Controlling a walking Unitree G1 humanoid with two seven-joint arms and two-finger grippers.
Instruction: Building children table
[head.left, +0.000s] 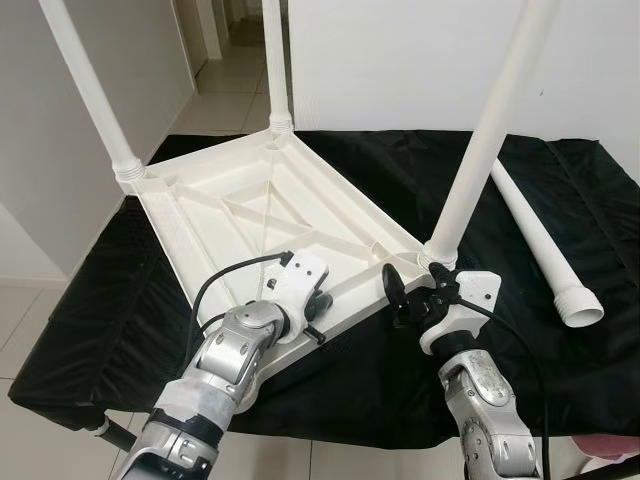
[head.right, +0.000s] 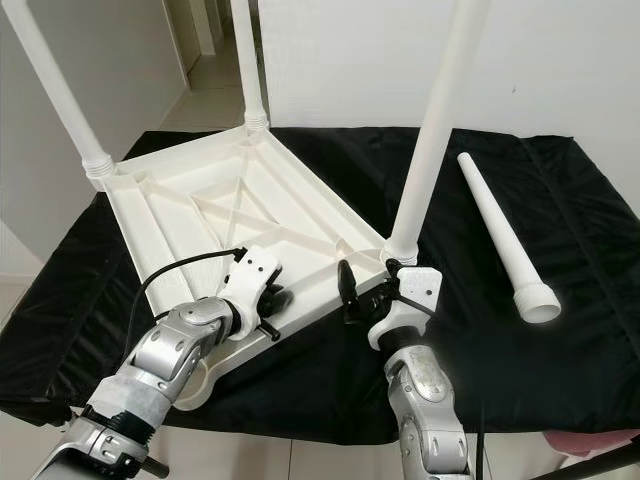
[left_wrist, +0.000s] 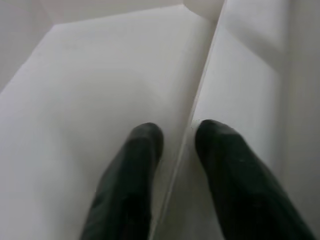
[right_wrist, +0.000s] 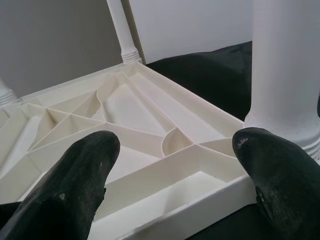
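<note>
White moulded plastic makes up the upside-down children's table top (head.left: 250, 215), which lies with its ribbed underside up on a black cloth (head.left: 90, 310) that covers the table. Three long white plastic legs stand in its corner sockets: the far-left leg (head.left: 90, 90), the far-middle leg (head.left: 277, 60) and the near-right leg (head.left: 485, 130).

The left gripper (left_wrist: 177, 137) sits at the top's near edge. In the left wrist view its black fingers (left_wrist: 135, 170) are a little apart, one on each side of a thin white rib of the top; whether they press on that rib I cannot tell.

The right gripper (right_wrist: 175, 150) hovers just beside the near-right corner, at the base of the near-right leg. Its fingers are spread wide, one finger (right_wrist: 75, 185) low before the top's edge and the other close by the leg's threaded collar, pinching nothing.

Further right, a fourth loose white plastic leg (head.left: 545, 245) lies flat on the cloth, well apart from the top, its wide threaded end toward the robot.
</note>
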